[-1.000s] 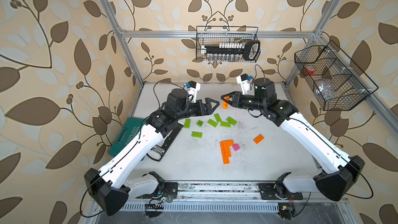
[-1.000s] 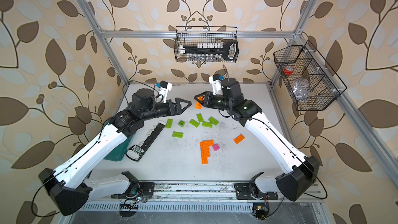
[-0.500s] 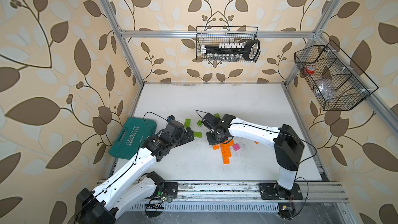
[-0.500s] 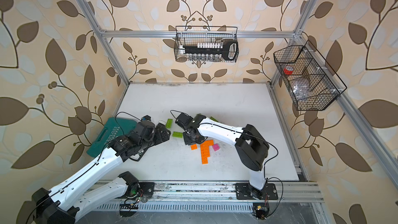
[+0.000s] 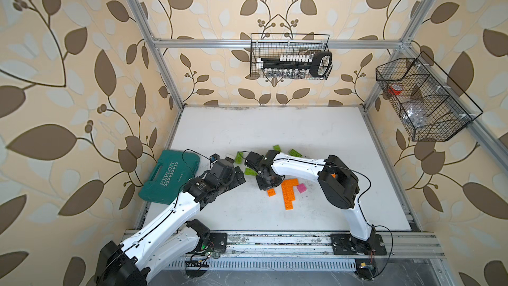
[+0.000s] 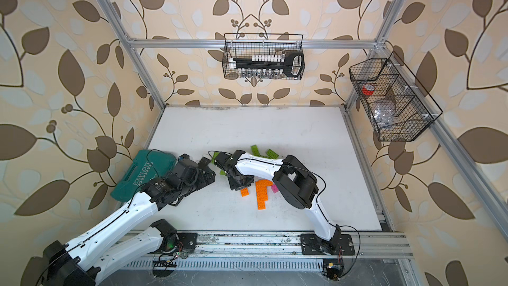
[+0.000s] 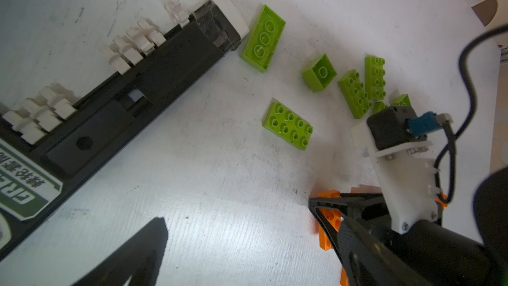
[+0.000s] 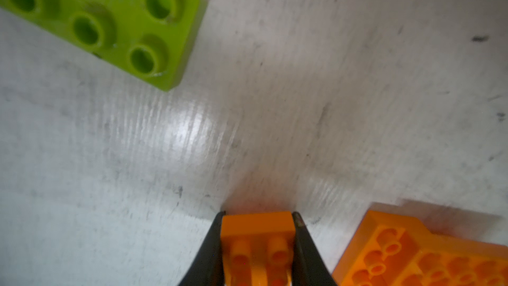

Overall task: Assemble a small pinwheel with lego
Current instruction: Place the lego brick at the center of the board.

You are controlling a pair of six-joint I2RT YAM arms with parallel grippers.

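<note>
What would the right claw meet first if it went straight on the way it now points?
Probably the bare white table, just beyond the orange brick the right claw grips; the gap is unclear.

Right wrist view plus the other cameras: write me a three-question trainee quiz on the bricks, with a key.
1. True or false: the right arm's fingers are closed on a small orange studded plastic brick.
2. Pick one. The pink square plastic brick lies: A) beside the orange L-shaped slab of joined bricks; B) on top of the teal case; C) inside a wire basket.
3. Short answer: which way up is the lime-green oblong plastic brick at the end of the long black plastic holder with white clips?

Key: 1 true; 2 A; 3 studs down, hollow underside up.
</note>
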